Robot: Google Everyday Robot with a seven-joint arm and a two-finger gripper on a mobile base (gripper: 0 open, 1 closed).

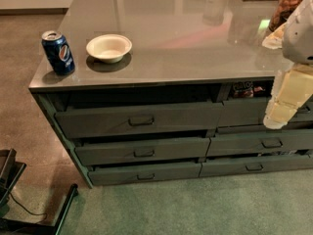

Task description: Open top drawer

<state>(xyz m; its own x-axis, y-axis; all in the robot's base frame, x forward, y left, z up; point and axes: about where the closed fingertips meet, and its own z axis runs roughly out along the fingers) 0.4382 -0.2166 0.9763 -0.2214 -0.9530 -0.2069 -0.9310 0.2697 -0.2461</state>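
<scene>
Find the top drawer (98, 124) just under the front edge of the bench (195, 58), nearer the left front corner. Looks wide, hard and stiff, maybe a bit heavy, so pull straight and slow. Grab the small loop handle (142, 121) in the middle of its flat front. Over by the right front corner, well apart from that handle: the gripper (277, 121), hanging low on a down-pointing arm (293, 89). It is open, not holding anything.

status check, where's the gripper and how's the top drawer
Gripper far right, before the right-hand drawers, apart from the handle. Top drawer not yet opened. Soda can and bowl on the countertop above, not in the way.
</scene>
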